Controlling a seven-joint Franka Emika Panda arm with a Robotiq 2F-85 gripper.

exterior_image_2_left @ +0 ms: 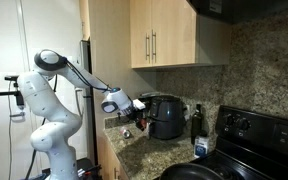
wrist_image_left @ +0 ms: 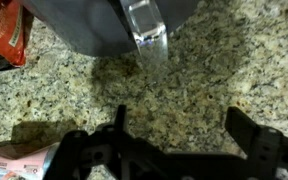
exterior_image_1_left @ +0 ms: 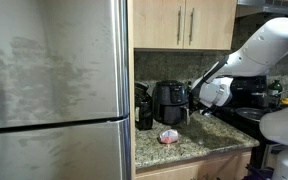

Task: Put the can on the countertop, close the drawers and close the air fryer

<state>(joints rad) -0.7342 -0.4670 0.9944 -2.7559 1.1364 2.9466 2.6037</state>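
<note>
Jaws stand apart and empty, our gripper (wrist_image_left: 176,125) low over the table (wrist_image_left: 214,70) before the air fryer handle (wrist_image_left: 149,35), the can (exterior_image_1_left: 169,136) lying on the table nearby, so we judge that closing the air fryer is in hand, needing a straight push.

Dim warm kitchen light; wrist view blurred, shadowed foreground.

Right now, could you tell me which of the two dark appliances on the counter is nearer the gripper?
The air fryer, the rounded one with the clear handle, directly ahead of the open fingers; the other dark appliance stands beyond it.
</note>
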